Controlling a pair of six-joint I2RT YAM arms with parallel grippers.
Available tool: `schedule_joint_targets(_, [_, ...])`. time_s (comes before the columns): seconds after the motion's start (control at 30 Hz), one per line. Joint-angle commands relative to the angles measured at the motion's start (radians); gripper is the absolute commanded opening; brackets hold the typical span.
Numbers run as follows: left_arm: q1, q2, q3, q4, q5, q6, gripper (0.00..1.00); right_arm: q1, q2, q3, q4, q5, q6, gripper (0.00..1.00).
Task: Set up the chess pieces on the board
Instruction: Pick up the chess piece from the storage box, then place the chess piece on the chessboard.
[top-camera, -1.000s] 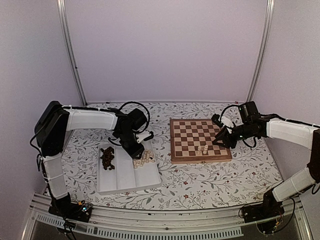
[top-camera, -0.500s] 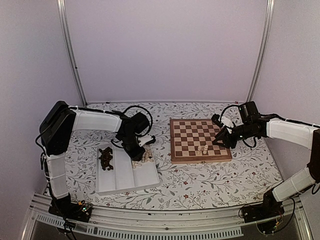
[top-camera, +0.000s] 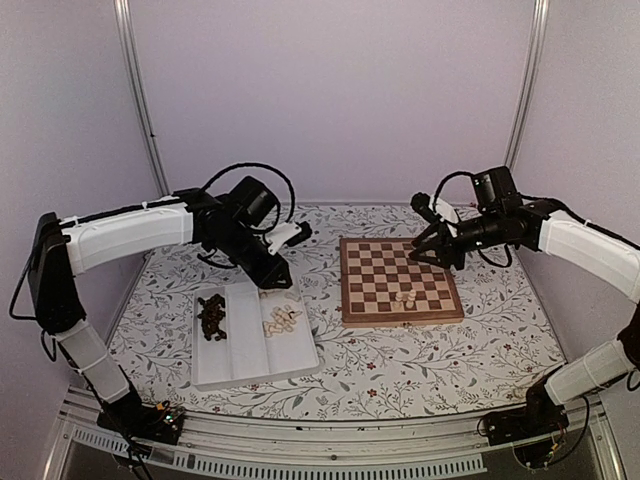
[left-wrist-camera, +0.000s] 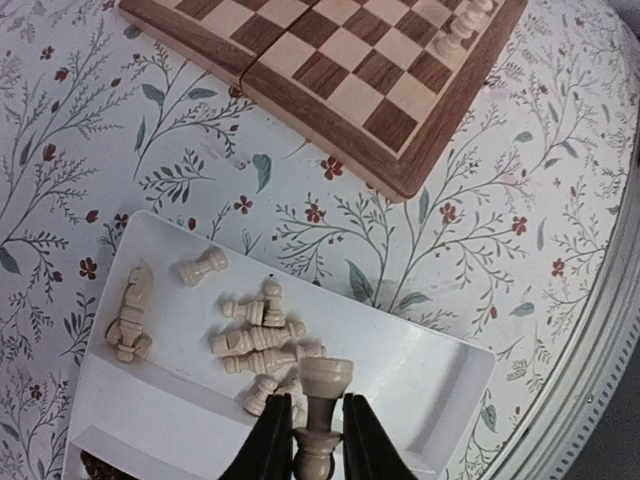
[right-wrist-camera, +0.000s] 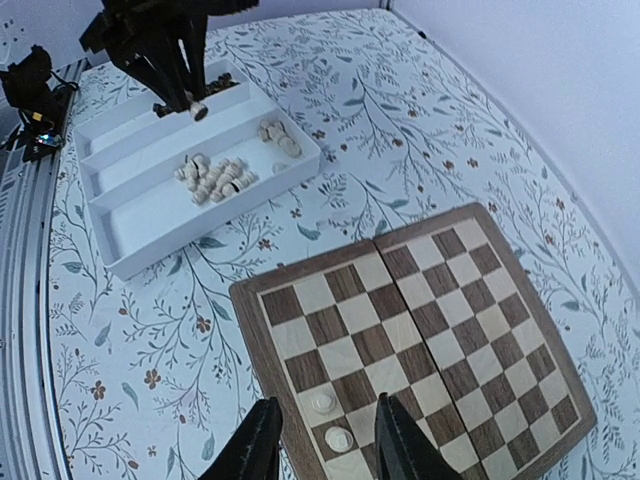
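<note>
The board (top-camera: 399, 277) lies right of centre, with a few cream pieces (top-camera: 405, 298) near its front edge; two show from above in the right wrist view (right-wrist-camera: 331, 420). My left gripper (left-wrist-camera: 310, 440) is shut on a cream piece (left-wrist-camera: 320, 410), held above the tray's cream pile (left-wrist-camera: 255, 335); in the top view it (top-camera: 280, 277) hangs over the tray's far end. My right gripper (right-wrist-camera: 322, 450) is open and empty, high above the board (right-wrist-camera: 420, 330); in the top view it (top-camera: 428, 250) is at the board's far right. Dark brown pieces (top-camera: 214, 319) lie in the tray's left compartment.
The white three-compartment tray (top-camera: 250, 355) sits left of the board (left-wrist-camera: 330, 70) on the floral tablecloth. Metal posts stand at the back corners, and a rail runs along the near edge.
My left gripper has risen out of the tray with a cream piece in it. My right gripper has lifted and moved toward the board's far side.
</note>
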Motion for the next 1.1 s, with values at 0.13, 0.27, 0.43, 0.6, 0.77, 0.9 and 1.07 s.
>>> schedule_joint_targets(0.13, [-0.006, -0.039, 0.0, 0.129, 0.305, -0.078, 0.19, 0.186, 0.088, 0.219, -0.085, -0.004, -0.053, 0.36])
schedule_joint_targets(0.27, [0.003, -0.052, 0.004, 0.185, 0.459, -0.116, 0.19, 0.314, 0.145, 0.282, -0.105, 0.085, -0.115, 0.38])
schedule_joint_targets(0.43, [0.016, -0.049, 0.013, 0.227, 0.567, -0.153, 0.2, 0.431, 0.211, 0.318, -0.09, 0.268, -0.179, 0.4])
schedule_joint_targets(0.6, [0.021, -0.044, 0.012, 0.269, 0.584, -0.186, 0.16, 0.463, 0.282, 0.369, -0.08, 0.303, -0.128, 0.42])
schedule_joint_targets(0.77, [0.027, -0.049, -0.017, 0.317, 0.545, -0.222, 0.14, 0.473, 0.313, 0.374, -0.061, 0.257, -0.027, 0.42])
schedule_joint_targets(0.9, [0.008, -0.068, -0.08, 0.427, 0.436, -0.252, 0.12, 0.462, 0.303, 0.342, -0.071, 0.294, 0.008, 0.42])
schedule_joint_targets(1.07, [-0.08, -0.079, -0.144, 0.557, 0.232, -0.193, 0.11, 0.255, 0.159, 0.209, -0.051, 0.114, 0.031, 0.42])
